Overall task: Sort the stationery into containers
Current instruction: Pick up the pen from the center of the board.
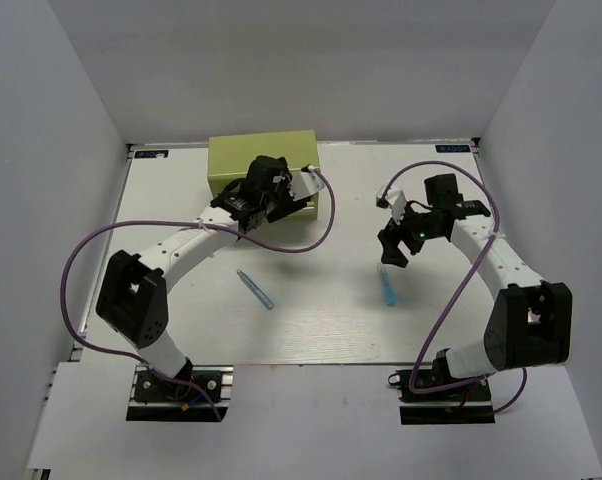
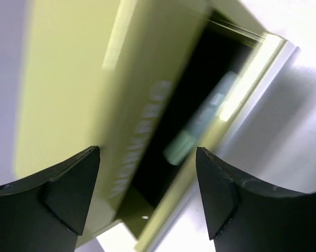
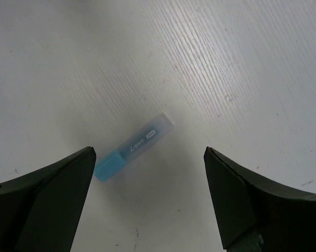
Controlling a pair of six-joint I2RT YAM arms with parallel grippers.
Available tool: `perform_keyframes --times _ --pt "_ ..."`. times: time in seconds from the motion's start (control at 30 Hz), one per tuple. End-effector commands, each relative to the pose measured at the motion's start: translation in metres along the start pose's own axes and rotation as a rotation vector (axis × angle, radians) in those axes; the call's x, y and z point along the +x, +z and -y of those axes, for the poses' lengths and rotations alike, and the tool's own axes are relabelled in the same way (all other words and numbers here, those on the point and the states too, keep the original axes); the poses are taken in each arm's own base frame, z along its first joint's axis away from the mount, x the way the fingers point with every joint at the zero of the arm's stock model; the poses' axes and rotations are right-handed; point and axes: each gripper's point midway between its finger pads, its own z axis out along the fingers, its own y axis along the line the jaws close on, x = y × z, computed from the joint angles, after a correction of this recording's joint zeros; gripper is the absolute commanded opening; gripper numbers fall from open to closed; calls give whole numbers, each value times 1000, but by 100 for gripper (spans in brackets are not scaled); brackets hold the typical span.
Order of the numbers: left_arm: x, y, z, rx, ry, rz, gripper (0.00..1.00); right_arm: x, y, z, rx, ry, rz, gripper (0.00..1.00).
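Observation:
The olive-green cabinet stands at the back left of the table. In the left wrist view one of its drawers is pulled out, and a mint green pen lies inside it, blurred. My left gripper hovers open over that drawer, holding nothing. A light blue pen lies flat on the table at right of centre. My right gripper hangs open just above it, jaws wide and apart from it. A thin blue pen lies alone near the table's middle.
White walls enclose the table on the left, right and back. Purple cables loop from both arms, one sagging over the table in front of the cabinet. The arm bases sit at the near edge.

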Motion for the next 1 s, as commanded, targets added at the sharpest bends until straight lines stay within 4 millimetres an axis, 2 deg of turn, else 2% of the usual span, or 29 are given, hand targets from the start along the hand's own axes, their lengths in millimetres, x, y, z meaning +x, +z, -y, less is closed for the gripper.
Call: perform_keyframes --times 0.0,0.1,0.13,0.2,0.23,0.27,0.3,0.37,0.4,0.43,0.47,0.5,0.53,0.57,0.6,0.63,0.67,0.7,0.77,0.8,0.9,0.97 --pt "-31 -41 -70 -244 -79 109 84 3 0 8 78 56 -28 90" --pt "-43 -66 -79 -257 -196 142 90 11 3 11 128 123 -69 90" --pt "-43 -75 -80 -244 -242 136 90 6 0 16 156 115 -51 90" --pt "-45 -96 -77 -228 -396 164 91 10 -4 17 190 123 -59 90" --pt "-40 -103 -69 -203 -446 160 91 9 -6 15 193 122 -51 90" --pt "-36 -109 -63 -190 -587 170 91 8 -7 12 187 124 -39 90" --pt "-28 -123 -55 -176 -658 179 91 9 -7 11 188 154 -36 90" --pt "-13 -134 -34 -144 -780 152 91 11 -5 8 192 216 -24 90" --pt "3 -132 -12 -118 -879 110 91 11 -5 8 193 230 -24 90" --pt "6 -146 -8 -121 -945 132 91 13 -3 9 202 253 -22 90" --pt "14 -150 2 -112 -1009 120 91 12 -2 7 210 271 -19 90" --pt "28 -146 25 -94 -1134 81 91 12 -2 6 211 271 -18 90" --pt "32 -148 36 -74 -1198 80 91 13 -1 5 214 271 -16 86" --pt "37 -150 45 -70 -1270 75 91 11 2 1 205 260 -16 72" --pt "48 -154 62 -64 -1417 64 90 12 4 -3 193 253 -24 66" --pt "55 -154 70 -72 -1479 54 90 14 6 -4 194 259 -36 61" --pt "59 -155 76 -71 -1533 50 88 16 12 -13 172 252 -58 54" --pt "68 -156 88 -70 -1616 38 88 22 18 -15 169 265 -84 52" --pt "84 -152 108 -71 -1663 -3 88 35 23 -12 210 298 -141 50" --pt "83 -153 110 -57 -1680 8 88 44 30 -11 212 339 -180 45" --pt "89 -152 118 -59 -1716 -18 88 61 39 -11 224 386 -245 45" --pt "95 -149 122 -73 -1719 -63 88 65 44 -13 228 380 -258 48"
